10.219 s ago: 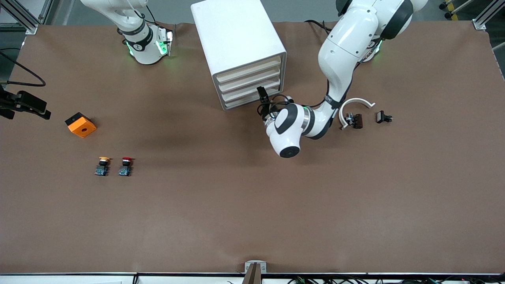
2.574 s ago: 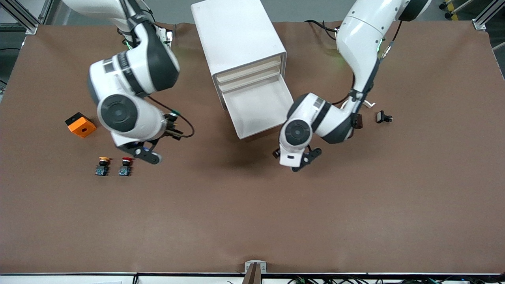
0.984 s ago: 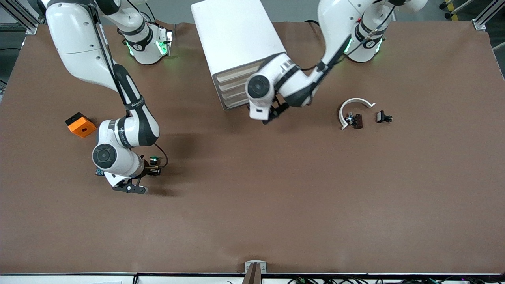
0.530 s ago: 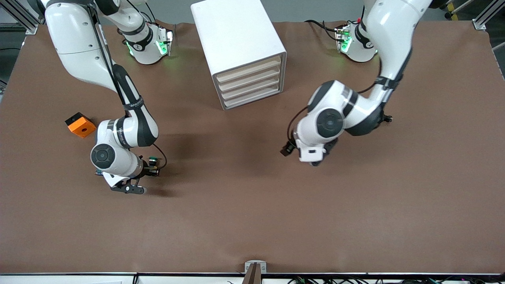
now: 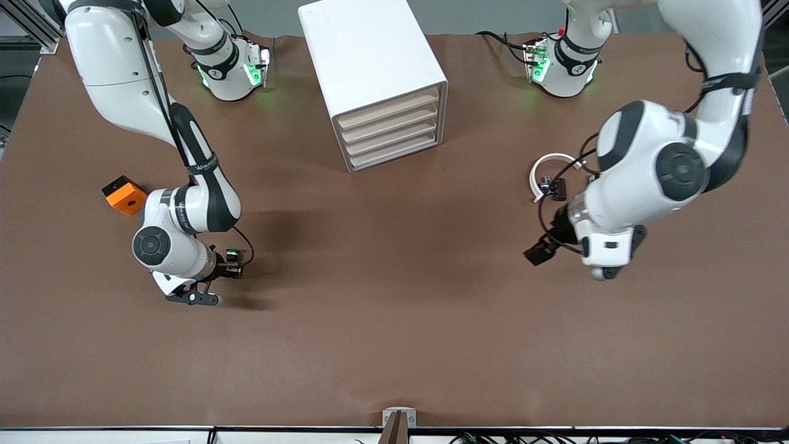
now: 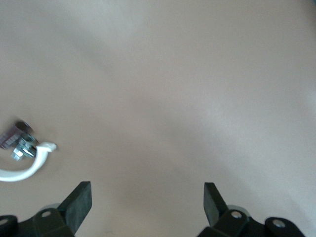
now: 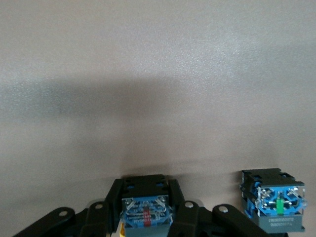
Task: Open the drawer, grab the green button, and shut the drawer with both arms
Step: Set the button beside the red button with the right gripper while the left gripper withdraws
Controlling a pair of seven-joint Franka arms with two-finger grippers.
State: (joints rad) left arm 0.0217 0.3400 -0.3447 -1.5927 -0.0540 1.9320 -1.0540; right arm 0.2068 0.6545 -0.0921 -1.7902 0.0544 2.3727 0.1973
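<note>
The white drawer cabinet [image 5: 382,80] stands at the table's far middle with all its drawers [image 5: 391,132] shut. The yellow-capped button [image 5: 232,252] lies on the table beside my right wrist. In the right wrist view a blue block with a green mark [image 7: 274,207] stands apart from the fingers. My right gripper [image 5: 191,299] [image 7: 146,190] is low over the table, its fingers against both sides of a blue button block with a red stripe [image 7: 146,212]; that block's cap is hidden. My left gripper [image 5: 607,265] [image 6: 147,200] is open and empty over bare table.
An orange block [image 5: 126,195] lies toward the right arm's end. A white curved piece [image 5: 555,163] [image 6: 19,170] with a small dark part [image 5: 558,188] lies beside my left hand. The yellow-capped and red-capped buttons are hidden under my right arm in the front view.
The bottom drawer, open 2.6 s ago, is shut. My left arm swung from the cabinet out toward its own end of the table. My right arm came down to the buttons on the table.
</note>
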